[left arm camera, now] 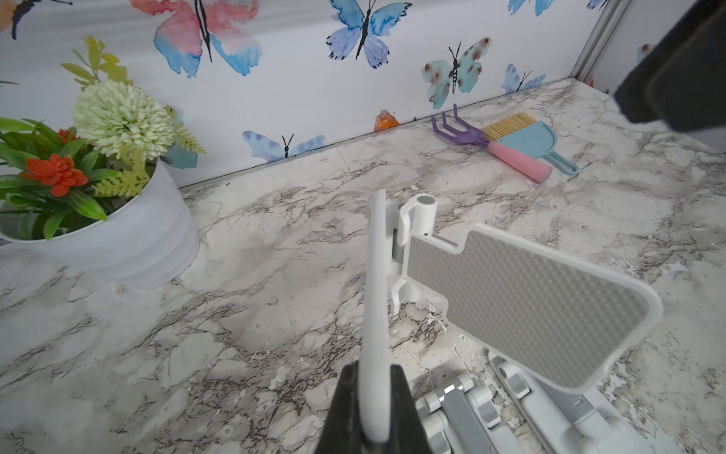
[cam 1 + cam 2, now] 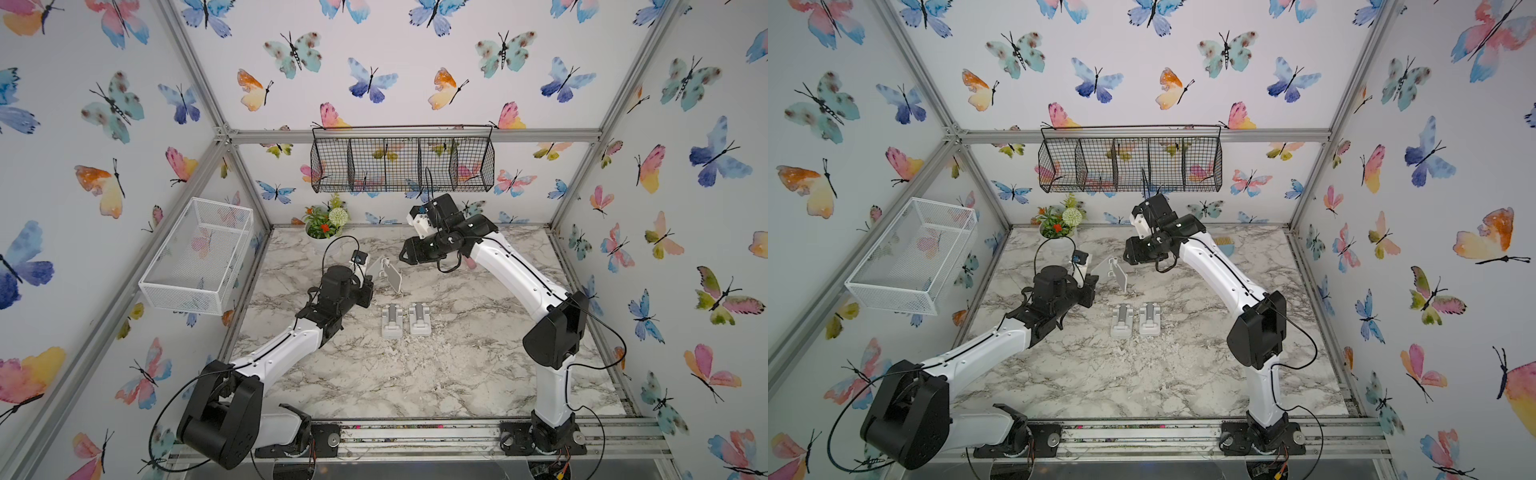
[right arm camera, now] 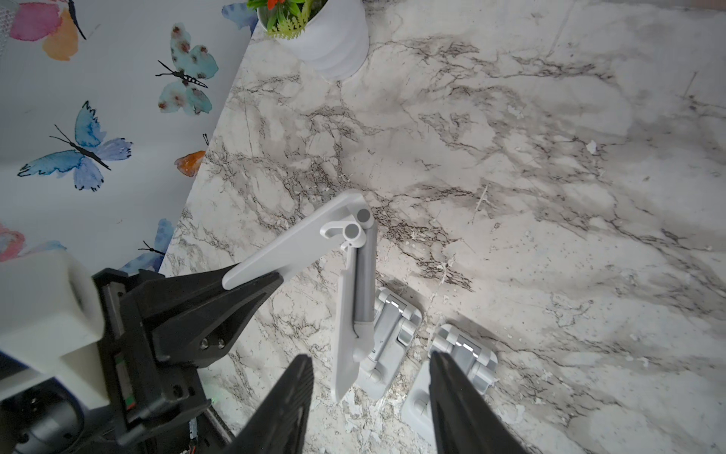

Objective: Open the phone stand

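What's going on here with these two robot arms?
The left gripper is shut on one plate of a stand and holds it up above the table, partly unfolded. The right gripper is open beside the stand's hanging plate and, as far as the views show, not touching it. Two folded stands lie flat on the table below.
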`<state>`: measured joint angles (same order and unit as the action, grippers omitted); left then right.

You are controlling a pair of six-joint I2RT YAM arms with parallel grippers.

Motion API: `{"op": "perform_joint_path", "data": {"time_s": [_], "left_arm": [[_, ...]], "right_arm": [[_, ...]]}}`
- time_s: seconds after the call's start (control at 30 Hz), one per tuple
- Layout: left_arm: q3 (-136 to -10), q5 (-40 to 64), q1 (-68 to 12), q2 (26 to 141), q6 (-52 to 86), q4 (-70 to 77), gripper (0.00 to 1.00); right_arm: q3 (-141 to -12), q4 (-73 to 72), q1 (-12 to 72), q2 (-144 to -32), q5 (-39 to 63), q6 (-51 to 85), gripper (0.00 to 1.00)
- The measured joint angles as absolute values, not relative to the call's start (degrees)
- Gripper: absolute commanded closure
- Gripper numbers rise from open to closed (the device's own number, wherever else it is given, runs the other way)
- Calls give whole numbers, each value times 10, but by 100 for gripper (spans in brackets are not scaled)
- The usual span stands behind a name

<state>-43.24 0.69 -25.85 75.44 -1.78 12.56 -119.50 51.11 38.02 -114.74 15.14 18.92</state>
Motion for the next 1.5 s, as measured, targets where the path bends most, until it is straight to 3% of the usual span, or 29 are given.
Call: {"op": "perform_joint_path", "data": {"time_s": [0.47, 0.63, 0.83, 1.0, 1.5], "left_arm": [[-493, 44, -260, 799, -27, 121, 100], [-505, 46, -261, 808, -29, 116, 100], [-509, 46, -267, 813, -28, 113, 100], [-510, 42, -267, 813, -33, 111, 100], [-512, 64, -240, 834, -62, 137, 100]], "right_arm": [[-1208, 518, 395, -1177, 130, 158, 54], [-1214, 519, 397, -1190, 118, 150, 66], [-1215, 520, 397, -1191, 112, 145, 88], [-1215, 521, 399, -1191, 108, 146, 99], [-1180, 490, 402, -1177, 105, 136, 99]]}}
